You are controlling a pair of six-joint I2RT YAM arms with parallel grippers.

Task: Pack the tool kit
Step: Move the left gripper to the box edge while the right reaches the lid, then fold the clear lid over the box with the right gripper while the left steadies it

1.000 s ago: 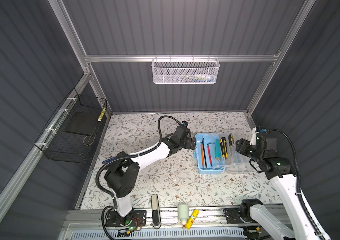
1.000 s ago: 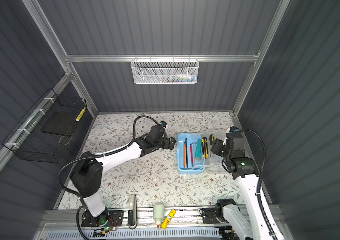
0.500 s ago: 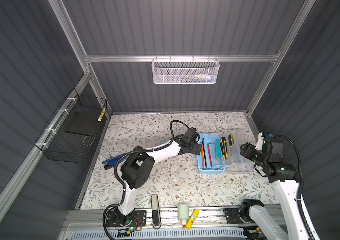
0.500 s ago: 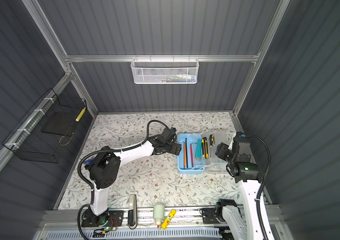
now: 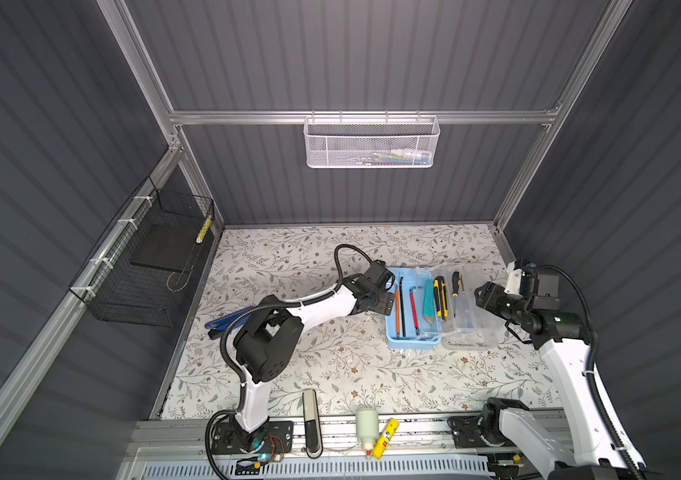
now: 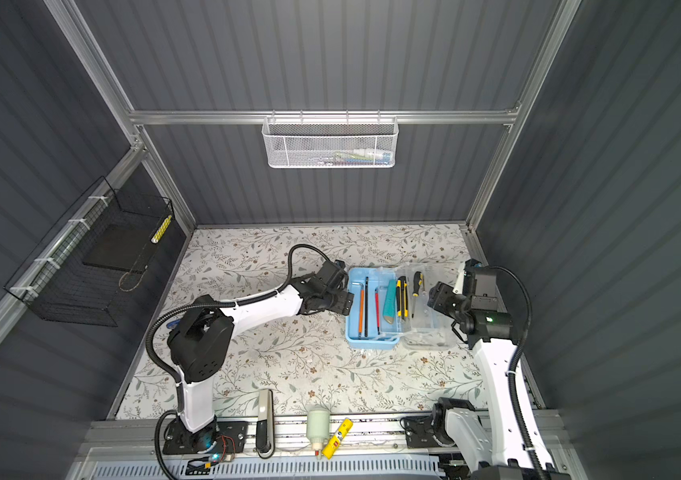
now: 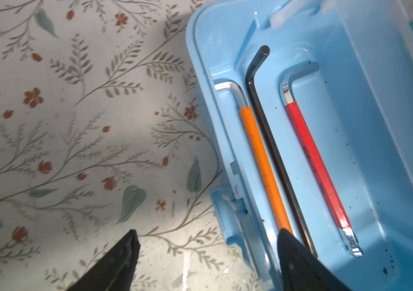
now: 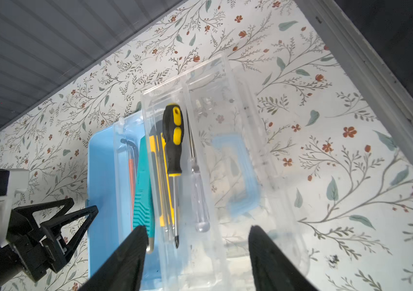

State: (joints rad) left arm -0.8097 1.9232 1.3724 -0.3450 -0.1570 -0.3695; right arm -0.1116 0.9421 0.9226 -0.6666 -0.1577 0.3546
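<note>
The tool kit [image 5: 413, 343] [image 6: 370, 343] lies open right of the table's centre, a light-blue box with its clear lid [image 5: 474, 320] [image 8: 263, 141] folded out to the right. Orange [image 7: 261, 161], black [image 7: 273, 151] and red hex keys [image 7: 314, 161] lie in the box. A clear tray holds a teal tool [image 8: 143, 196], a yellow knife [image 5: 438, 297] and a black-and-yellow screwdriver [image 5: 456, 283] [image 8: 174, 141]. My left gripper [image 5: 386, 300] [image 6: 343, 301] [image 7: 208, 231] is open astride the box's left wall. My right gripper [image 5: 484, 297] [image 6: 436, 297] [image 8: 197, 226] hangs open over the tray and lid.
A white mesh basket [image 5: 370, 143] hangs on the back wall and a black wire basket [image 5: 143, 266] on the left wall. A blue-handled tool [image 5: 222, 322] lies at the table's left edge. A grey device [image 5: 312, 419], white bottle [image 5: 366, 424] and yellow tube [image 5: 386, 432] sit on the front rail.
My left gripper has come down at the box's left wall, its jaws narrowing a little. My right gripper has come down slightly.
</note>
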